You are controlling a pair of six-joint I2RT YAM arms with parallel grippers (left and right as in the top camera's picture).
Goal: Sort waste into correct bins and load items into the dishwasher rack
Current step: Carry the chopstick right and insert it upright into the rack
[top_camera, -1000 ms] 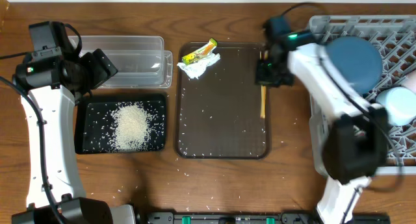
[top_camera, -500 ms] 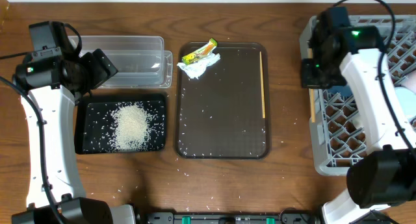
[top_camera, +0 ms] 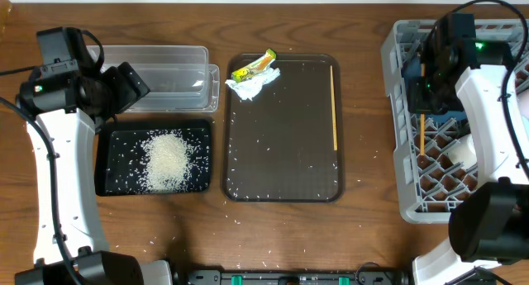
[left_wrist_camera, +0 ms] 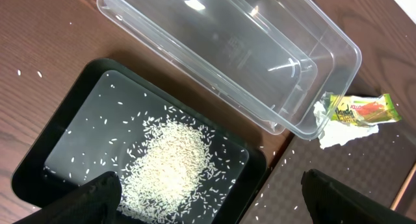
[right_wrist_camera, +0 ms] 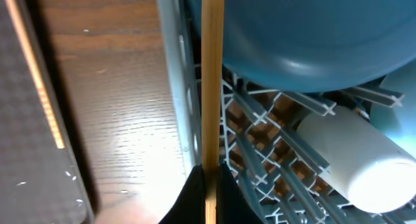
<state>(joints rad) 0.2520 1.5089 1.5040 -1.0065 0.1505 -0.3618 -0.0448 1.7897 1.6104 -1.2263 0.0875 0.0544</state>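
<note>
1. Yellow-green snack wrapper [left_wrist_camera: 361, 110] carries red and dark print. The letters are too small and creased to read in the overhead view.
2. No other label or writing is visible on the bins, the rack or the dishes.
3. The wrapper lies at the far left corner of the dark brown serving tray [top_camera: 285, 153], touching the crumpled white paper scrap [top_camera: 252, 84] just beside it.
4. One wooden chopstick [top_camera: 334, 103] lies lengthwise along the serving tray's right edge.
5. The left arm rises from the near left of the table. Its left gripper [top_camera: 128, 85] hangs above the seam between the clear plastic tub [top_camera: 161, 74] and the black tray [top_camera: 111, 165].
6. That gripper's fingers [left_wrist_camera: 97, 198] are spread wide apart and carry nothing.
7. Loose white rice [top_camera: 169, 159] is heaped in the middle of the black tray, with stray grains scattered around it. The tub holds nothing visible.
8. The right arm reaches from the near right up over the grey dishwasher rack [top_camera: 397, 111].
9. The right gripper [right_wrist_camera: 208, 185] is clamped tight on a second chopstick [right_wrist_camera: 211, 74], which runs straight out from between the fingers.
10. This held chopstick sits above the lattice just inside the rack's left wall.
11. Inside the rack, the dark blue dish [right_wrist_camera: 312, 36] lies close beside the held chopstick, with the pinkish-white cup [right_wrist_camera: 354, 156] on its side next to the dish.
</note>
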